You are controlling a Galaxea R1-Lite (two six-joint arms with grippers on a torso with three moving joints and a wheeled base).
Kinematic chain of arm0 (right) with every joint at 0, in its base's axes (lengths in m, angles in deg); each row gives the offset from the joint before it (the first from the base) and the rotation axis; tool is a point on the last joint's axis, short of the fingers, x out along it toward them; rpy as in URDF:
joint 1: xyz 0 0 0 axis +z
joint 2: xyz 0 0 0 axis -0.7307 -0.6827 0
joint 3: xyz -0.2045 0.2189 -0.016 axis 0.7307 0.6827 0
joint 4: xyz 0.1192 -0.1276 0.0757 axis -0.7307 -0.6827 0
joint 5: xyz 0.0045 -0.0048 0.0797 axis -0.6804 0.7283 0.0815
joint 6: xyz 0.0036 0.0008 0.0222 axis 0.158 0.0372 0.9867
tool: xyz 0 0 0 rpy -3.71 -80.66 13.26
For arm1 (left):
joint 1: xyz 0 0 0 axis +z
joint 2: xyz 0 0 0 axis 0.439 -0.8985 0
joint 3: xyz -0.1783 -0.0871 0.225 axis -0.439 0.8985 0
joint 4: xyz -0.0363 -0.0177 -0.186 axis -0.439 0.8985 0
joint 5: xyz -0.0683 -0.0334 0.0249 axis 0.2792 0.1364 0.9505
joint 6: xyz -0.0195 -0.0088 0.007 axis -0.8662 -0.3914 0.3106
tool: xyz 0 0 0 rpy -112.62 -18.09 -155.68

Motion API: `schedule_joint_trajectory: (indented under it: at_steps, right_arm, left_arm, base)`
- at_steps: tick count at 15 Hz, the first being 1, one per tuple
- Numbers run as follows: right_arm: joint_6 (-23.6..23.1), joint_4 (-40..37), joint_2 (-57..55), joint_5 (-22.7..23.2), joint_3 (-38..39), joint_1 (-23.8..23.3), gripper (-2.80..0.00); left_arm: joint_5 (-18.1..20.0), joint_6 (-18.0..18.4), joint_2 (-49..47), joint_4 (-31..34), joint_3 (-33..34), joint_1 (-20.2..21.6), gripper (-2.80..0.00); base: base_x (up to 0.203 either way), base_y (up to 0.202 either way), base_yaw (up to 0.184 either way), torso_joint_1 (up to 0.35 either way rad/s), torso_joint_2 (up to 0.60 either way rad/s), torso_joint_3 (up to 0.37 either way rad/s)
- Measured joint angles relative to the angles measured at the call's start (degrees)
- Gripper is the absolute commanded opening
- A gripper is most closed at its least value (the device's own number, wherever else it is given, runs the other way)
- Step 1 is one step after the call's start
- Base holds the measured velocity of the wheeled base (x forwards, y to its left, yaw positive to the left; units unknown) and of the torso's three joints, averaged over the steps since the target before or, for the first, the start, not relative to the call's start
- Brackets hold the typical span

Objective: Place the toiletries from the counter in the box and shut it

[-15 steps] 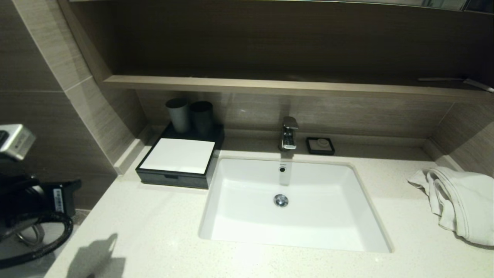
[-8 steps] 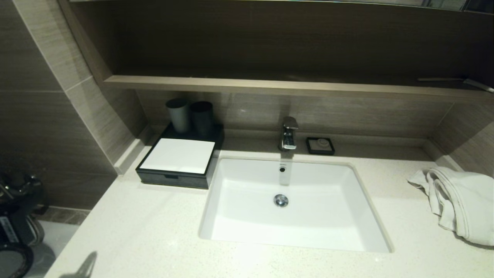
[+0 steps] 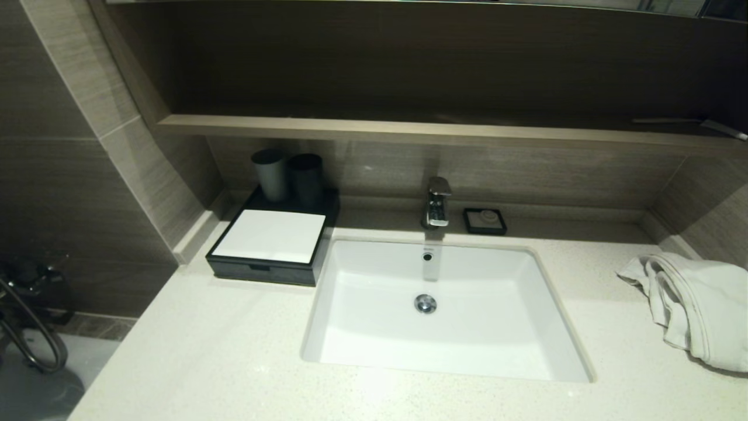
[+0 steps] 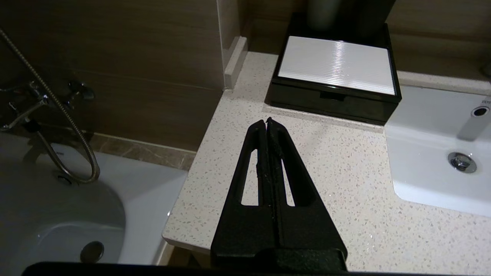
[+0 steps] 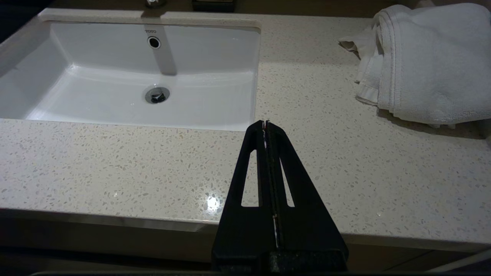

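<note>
Black box (image 3: 266, 250) with a white top panel is sitting on the speckled counter (image 3: 222, 351), drawer pushed in. Left gripper (image 4: 267, 122) is hanging over the counter's corner, jaws pressed together, empty; right gripper (image 5: 265, 123) likewise by the sink (image 5: 38, 103).

Left hand (image 4: 267, 122) fingers pressed together; right hand (image 5: 265, 123) likewise, empty.

A bathroom, likely a hotel's: a stone counter (image 3: 234, 351) with a sunken sink (image 3: 497, 327) and tap (image 3: 437, 202), a folded towel (image 3: 695, 307) (white), and a bathtub (image 4: 57, 214) beside the left pincer (image 4: 267, 122).
</note>
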Motion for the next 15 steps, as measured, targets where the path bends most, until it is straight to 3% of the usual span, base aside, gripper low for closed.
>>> schedule_joint_trajectory:
  at_steps: [7, 12, 15]
  right_arm:
    - [0.0, 0.0, 0.0, 0.0, 0.0, 0.0, -2.80]
    - [0.0, 0.0, 0.0, 0.0, 0.0, 0.0, -2.80]
    - [0.0, 0.0, 0.0, 0.0, 0.0, 0.0, -2.80]
  left_arm:
    - [0.0, 1.1, 9.6, 0.7, 4.5, -5.2, -2.80]
    - [0.2, 0.9, 17.4, 9.4, 5.0, -6.2, -2.80]
    - [0.2, 0.8, 21.1, 11.1, 4.7, -6.6, -2.80]
  base:
    - [0.000, 0.000, 0.000, 0.000, 0.00, 0.000]
    - [0.000, 0.000, 0.000, 0.000, 0.00, 0.000]
    - [0.000, 0.000, 0.000, 0.000, 0.00, 0.000]
